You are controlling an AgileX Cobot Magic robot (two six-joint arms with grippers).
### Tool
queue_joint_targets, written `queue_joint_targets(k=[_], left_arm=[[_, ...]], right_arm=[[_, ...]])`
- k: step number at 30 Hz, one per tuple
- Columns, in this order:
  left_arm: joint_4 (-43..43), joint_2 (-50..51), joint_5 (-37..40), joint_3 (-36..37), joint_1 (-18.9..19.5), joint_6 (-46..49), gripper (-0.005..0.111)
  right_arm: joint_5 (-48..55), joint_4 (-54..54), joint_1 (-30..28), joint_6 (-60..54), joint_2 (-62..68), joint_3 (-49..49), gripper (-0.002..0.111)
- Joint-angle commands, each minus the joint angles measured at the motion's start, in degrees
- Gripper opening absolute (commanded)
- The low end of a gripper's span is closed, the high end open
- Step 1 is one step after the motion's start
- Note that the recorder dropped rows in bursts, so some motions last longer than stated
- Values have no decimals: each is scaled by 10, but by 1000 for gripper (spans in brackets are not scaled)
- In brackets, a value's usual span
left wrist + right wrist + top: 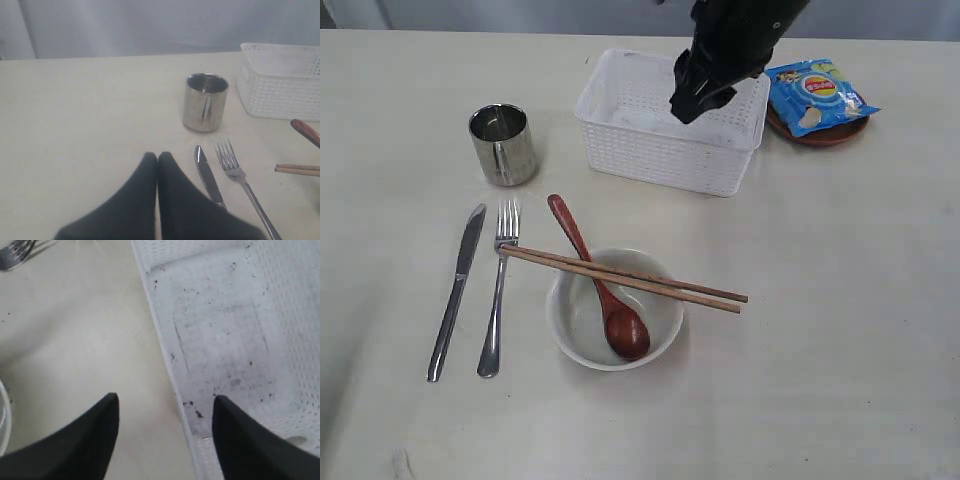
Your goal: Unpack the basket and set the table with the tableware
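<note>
The white basket [670, 125] stands empty at the back of the table [850, 330]. My right gripper [165, 400] is open above its near wall, one finger over the basket floor [225, 330] and the other over the tabletop, holding nothing. In front lie the steel knife [455, 295] and fork [498, 290]. The wooden spoon [600, 285] rests in the white bowl [570, 335], and two chopsticks [625, 278] lie across the bowl's rim. The steel cup [503, 145] stands upright. My left gripper [157, 156] is shut and empty, well above the table beside the knife [209, 177].
A blue chip bag [815, 92] lies on the small brown plate [825, 137] to the right of the basket. The left wrist view also takes in the cup [205, 102], fork [240, 175] and a basket corner [280, 82].
</note>
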Motion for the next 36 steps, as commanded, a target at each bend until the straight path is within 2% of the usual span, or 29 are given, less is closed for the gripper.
queue_joint_targets(k=[1,6,8,11,13,14,24,26,28,29,33,36], left_arm=[[5,-1,-6,2,-3,-2,0],[5,-1,-6,2,-3,-2,0],[5,-1,-6,2,-3,-2,0],[5,-1,-6,2,-3,-2,0],[5,-1,-6,2,-3,-2,0],[5,-1,-6,2,-3,-2,0],[5,-1,-6,2,-3,-2,0],[5,-1,-6,2,-3,-2,0],[5,-1,-6,2,-3,-2,0],[5,-1,-6,2,-3,-2,0],[5,-1,-6,2,-3,-2,0],[5,-1,-6,2,-3,-2,0]], right_arm=[[-41,4,-3,-23,42,-6,60],[-62,-3,-3,-40,82,-6,55],[-64,-7,-3,-42,96,-6,49],[-65,-19,-3,-42,112,-6,26],[-79,-19,-3,-50,114,-7,3],[-89,-19,-3,-57,112,-7,0],[-90,-21,-8,-56,22,-94,-1],[-91,-83,-26,-5,1,-119,-1],[-97,-153,-71,103,-4,-130,-1],[-100,-182,-114,180,0,-130,-1],[-86,-183,-243,292,44,-130,-1],[-86,-164,-306,322,91,-130,-1]])
